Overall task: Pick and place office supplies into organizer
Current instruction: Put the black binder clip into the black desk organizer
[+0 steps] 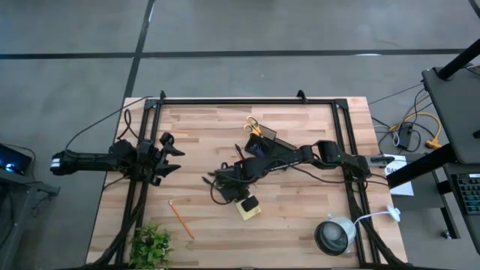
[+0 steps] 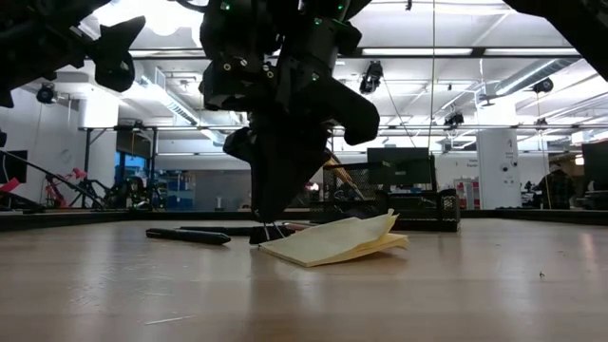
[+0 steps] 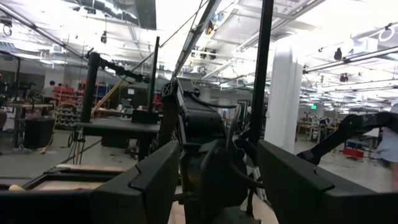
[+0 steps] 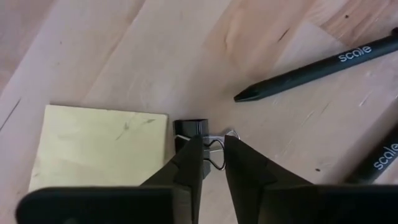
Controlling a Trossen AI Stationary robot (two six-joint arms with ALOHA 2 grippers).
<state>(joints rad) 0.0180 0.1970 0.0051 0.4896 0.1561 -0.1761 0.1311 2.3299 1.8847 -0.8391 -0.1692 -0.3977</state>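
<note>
My right gripper [image 4: 212, 155] points down at the table's middle, just left of the yellow sticky-note pad [image 4: 99, 148] [image 1: 250, 210], closing on a small black binder clip [image 4: 190, 128]. Two black pens [image 4: 317, 67] [image 4: 380, 157] lie flat on the wood close by; both pens show in the low view. An orange pencil [image 1: 180, 217] lies nearer the left front. The black organizer [image 1: 264, 144] stands behind, with the yellow-handled scissors [image 1: 253, 127] sticking out of it. My left gripper [image 1: 169, 154] waits open above the table's left side. My right gripper is about to pinch the binder clip's wire handles [image 4: 217, 148] between its two fingertips [image 4: 189, 163], coming from above and pointing down. The clip's black body lies on the table against the pad's edge. In the low view the fingertips [image 2: 264, 228] reach the tabletop.
A green plant [image 1: 151, 244] stands at the near left corner and a round grey-white lamp [image 1: 334, 235] at the near right. Black frame rails [image 1: 142, 142] run along both sides. Bare wood lies between the pencil and the pad.
</note>
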